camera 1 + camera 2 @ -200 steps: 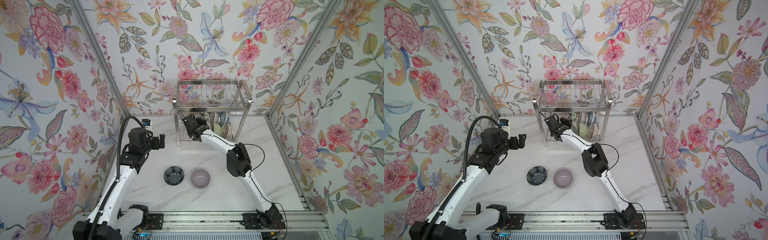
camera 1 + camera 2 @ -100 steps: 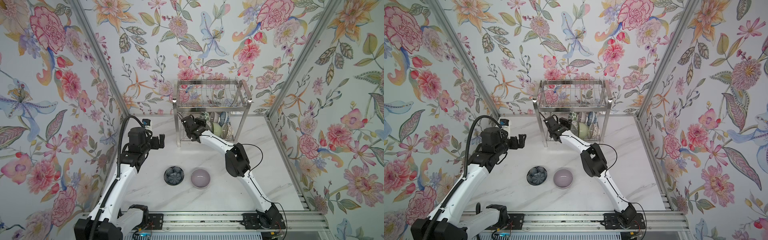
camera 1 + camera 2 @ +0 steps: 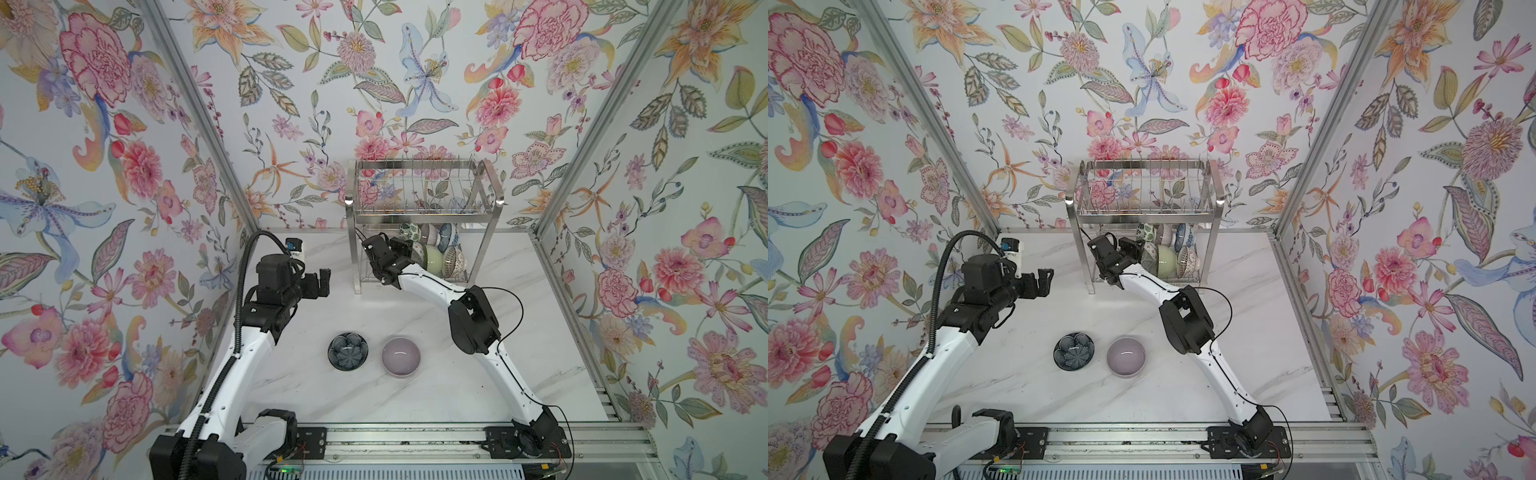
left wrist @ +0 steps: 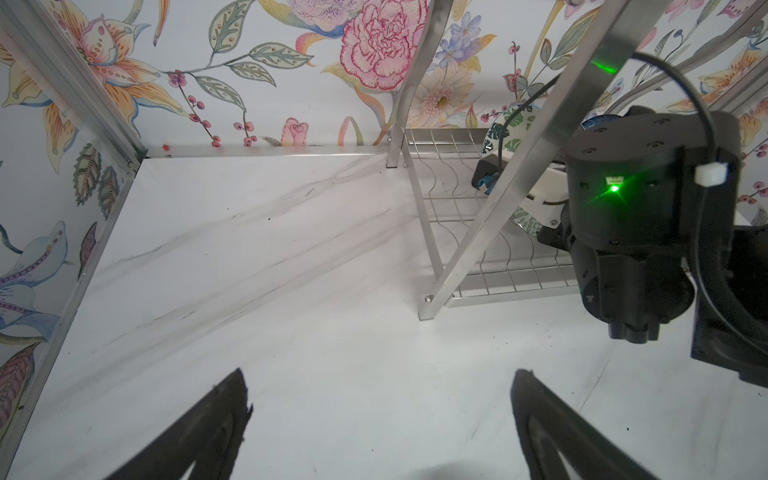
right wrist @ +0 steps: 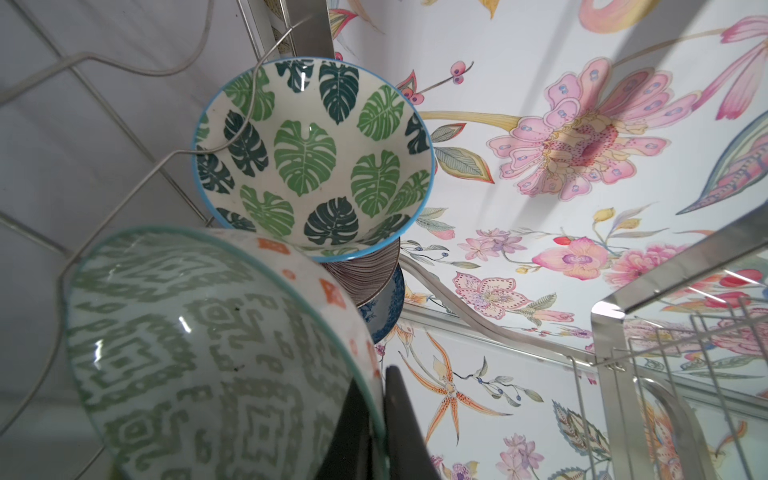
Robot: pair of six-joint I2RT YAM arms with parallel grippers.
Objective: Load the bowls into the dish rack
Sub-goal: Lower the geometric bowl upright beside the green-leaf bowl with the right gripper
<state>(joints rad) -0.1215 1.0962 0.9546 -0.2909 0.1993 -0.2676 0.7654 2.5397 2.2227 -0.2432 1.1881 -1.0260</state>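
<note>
Placement: right pincer [image 5: 376, 409] pinches geometric bowl [image 5: 208, 353] inside dish rack [image 3: 419, 212]; next probably seat, release. Left pincer [image 4: 382, 374] wide, empty.

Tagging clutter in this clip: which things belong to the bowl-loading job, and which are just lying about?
Job: dish rack; green patterned bowl in right gripper; racked bowls; dark flower bowl; lilac bowl.
Just there: table; flowered walls.

Both top views looked steeply down on whole surface [image 3: 374, 399] w/ dish rack [image 3: 419, 212]; wrist cams sat close, both facing it
</note>
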